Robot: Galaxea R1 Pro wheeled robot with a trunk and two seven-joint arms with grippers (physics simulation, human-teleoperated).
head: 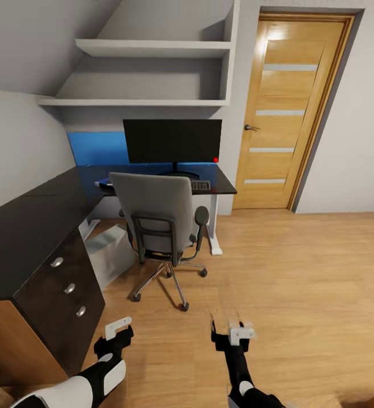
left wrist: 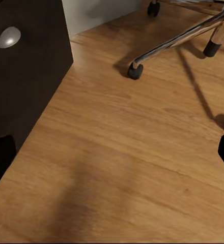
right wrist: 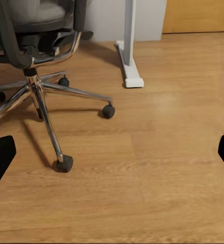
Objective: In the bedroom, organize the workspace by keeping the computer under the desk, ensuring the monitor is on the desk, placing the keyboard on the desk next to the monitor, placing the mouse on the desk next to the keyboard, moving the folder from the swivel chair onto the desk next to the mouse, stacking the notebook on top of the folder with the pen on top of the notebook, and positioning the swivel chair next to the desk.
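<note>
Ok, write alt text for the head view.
A grey swivel chair stands with its back to the camera at a black desk holding a monitor and keyboard. A wooden door is to the right, and the left pincer and right pincer hang empty over the wood floor.

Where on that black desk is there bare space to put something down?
The widest bare patch is the near wing of the desk, above the drawer unit along the left wall. The far part is crowded: the monitor fills it, the keyboard lies at its foot, and the swivel chair blocks the front.
</note>
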